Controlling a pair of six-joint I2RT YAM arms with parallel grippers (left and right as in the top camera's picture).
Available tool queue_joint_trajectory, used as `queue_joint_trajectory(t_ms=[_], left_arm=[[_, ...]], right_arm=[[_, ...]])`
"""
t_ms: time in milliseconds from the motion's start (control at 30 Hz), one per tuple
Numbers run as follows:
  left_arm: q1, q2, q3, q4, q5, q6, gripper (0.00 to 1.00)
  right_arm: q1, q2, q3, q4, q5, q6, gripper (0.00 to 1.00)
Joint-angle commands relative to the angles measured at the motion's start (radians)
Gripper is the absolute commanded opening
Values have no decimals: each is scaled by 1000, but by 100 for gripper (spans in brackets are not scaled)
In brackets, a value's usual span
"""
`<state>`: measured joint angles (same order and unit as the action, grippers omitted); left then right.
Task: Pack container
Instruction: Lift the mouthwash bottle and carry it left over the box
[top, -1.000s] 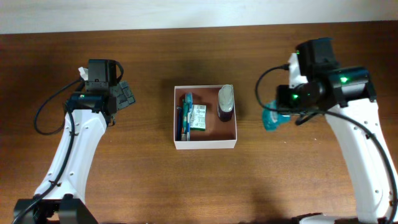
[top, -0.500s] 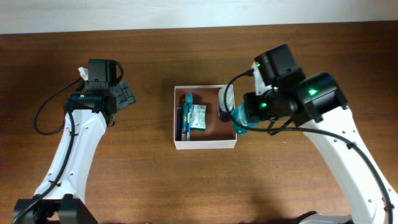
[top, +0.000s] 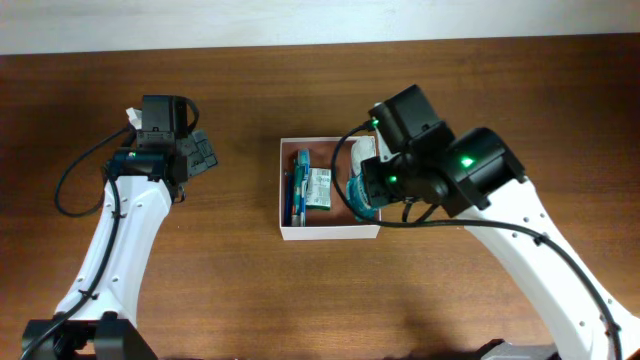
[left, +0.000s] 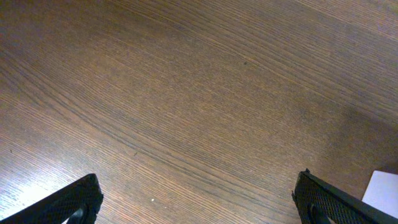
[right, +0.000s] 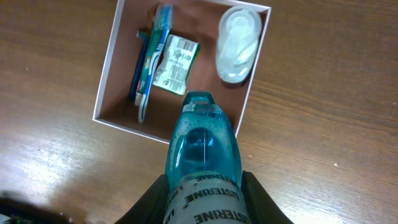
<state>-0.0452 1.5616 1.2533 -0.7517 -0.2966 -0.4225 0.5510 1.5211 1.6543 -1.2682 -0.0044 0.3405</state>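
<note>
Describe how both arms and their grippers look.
Both arms have smooth white links and boxy black joint housings. The left arm trails a looping black cable; its gripper has black fingers with a fine dotted texture. The right arm shows green lights on its black housings, and its fingers are dark.

Pretty tight inside the container (top: 330, 234): toothbrushes (top: 298, 190) along 9 o'clock, green packet (top: 318, 188) dead centre, pale cap (top: 358, 158) at 2, blue bottle (right: 202, 146) overhanging 5. Bare floor only around 6 and 12.
</note>
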Motion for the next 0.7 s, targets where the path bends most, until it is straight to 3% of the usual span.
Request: queue_joint_trajectory(t_ms=[0,667], left_arm=[[2,-7,8,2,-14,1,99],[2,-7,8,2,-14,1,99]], right_arm=[[23,31,33,20,16,17,28],[27,200,33,71,21,16,28]])
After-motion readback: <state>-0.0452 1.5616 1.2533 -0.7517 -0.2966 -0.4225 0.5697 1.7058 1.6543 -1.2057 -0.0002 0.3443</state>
